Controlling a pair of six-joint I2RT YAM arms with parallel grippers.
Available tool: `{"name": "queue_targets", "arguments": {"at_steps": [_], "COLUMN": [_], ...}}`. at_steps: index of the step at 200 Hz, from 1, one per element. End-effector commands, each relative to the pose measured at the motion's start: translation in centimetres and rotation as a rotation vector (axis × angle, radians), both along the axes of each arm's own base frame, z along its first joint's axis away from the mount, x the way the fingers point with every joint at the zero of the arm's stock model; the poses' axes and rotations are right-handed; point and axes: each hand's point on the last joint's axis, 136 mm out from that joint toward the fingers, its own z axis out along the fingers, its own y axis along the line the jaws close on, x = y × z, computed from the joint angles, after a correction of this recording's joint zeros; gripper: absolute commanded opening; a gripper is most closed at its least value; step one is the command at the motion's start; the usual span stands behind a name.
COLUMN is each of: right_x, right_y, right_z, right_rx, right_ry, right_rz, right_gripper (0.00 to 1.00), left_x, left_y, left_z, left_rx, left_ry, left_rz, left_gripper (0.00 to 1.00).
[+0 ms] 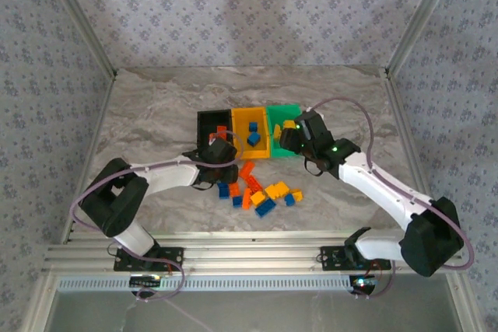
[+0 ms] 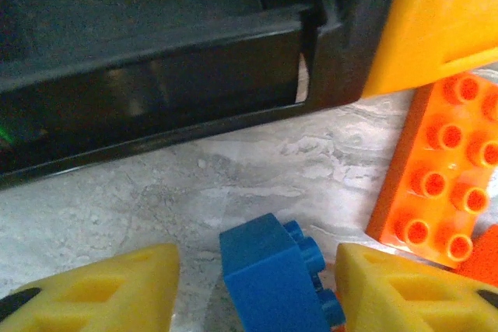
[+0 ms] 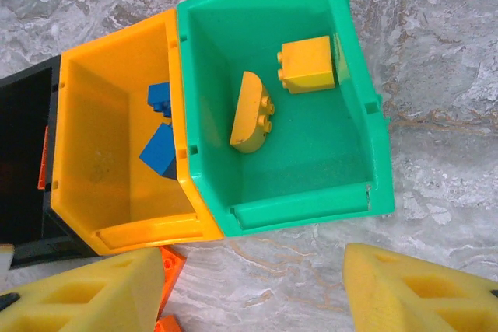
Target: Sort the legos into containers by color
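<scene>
Three joined bins stand mid-table: black point(image 1: 208, 124), yellow-orange point(image 1: 250, 118) and green point(image 1: 289, 111). Loose orange, blue and yellow legos point(image 1: 261, 192) lie in front of them. My left gripper point(image 2: 257, 270) is open and low at the black bin's front wall point(image 2: 156, 91). A blue brick point(image 2: 272, 277) sits between its yellow fingers point(image 2: 101, 293), studs toward the right one. My right gripper point(image 3: 253, 270) is open and empty above the green bin point(image 3: 311, 207). That bin holds two yellow bricks point(image 3: 307, 64). Blue bricks point(image 3: 159, 149) lie in the yellow-orange bin point(image 3: 109, 114).
A large orange brick point(image 2: 443, 176) lies just right of the left gripper, by the yellow-orange bin's corner point(image 2: 443, 21). Another orange brick point(image 3: 171, 266) lies by the right gripper's left finger. Metal frame posts and patterned walls enclose the marble table point(image 1: 156, 106).
</scene>
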Motion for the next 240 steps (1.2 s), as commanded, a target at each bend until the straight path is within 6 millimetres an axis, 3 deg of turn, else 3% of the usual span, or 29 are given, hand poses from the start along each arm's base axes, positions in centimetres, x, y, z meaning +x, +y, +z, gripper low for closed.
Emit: {"name": "queue_targets", "arguments": {"at_steps": [1,28,76,116,139,162,184,209,240], "right_x": [-0.4,-0.5,-0.8,-1.5,-2.2,-2.9,-3.6,-4.4,-5.6], "right_y": [-0.7,-0.9,-1.1,-2.0,-2.4,-2.9,-3.2,-3.8,-4.4], "right_z": [0.6,0.7,0.2,-0.4,-0.9,-1.6,-2.4,-2.8,-2.9], "right_rx": [-0.012,-0.013,-0.012,0.002,0.020,0.026,0.025,0.020,0.040], "right_ry": [-0.030,-0.036,-0.030,-0.039,-0.040,-0.028,-0.006,0.004,0.001], "right_rz": [-0.020,-0.023,-0.029,-0.056,-0.070,-0.079,-0.083,-0.091,-0.088], "right_gripper": [0.64,0.65,0.65,0.65,0.65,0.65,0.65,0.65,0.65], "left_x": [0.5,0.0,-0.6,-1.8,-1.7,0.2,3.1,7.0,10.4], "left_y": [-0.9,-0.3,0.3,-0.1,-1.3,-3.2,-6.2,-8.5,-9.2], "left_z": [0.7,0.2,0.9,5.2,9.0,12.4,13.9,13.5,11.6], "left_rx": [-0.024,-0.021,-0.015,-0.069,-0.134,-0.178,-0.199,-0.161,-0.121], "left_ry": [-0.034,-0.028,-0.045,-0.117,-0.179,-0.232,-0.246,-0.236,-0.203], "left_rz": [-0.009,0.005,0.014,-0.013,-0.033,-0.054,-0.081,-0.089,-0.066], "left_gripper": [0.49,0.37,0.25,0.25,0.24,0.25,0.25,0.24,0.23]}}
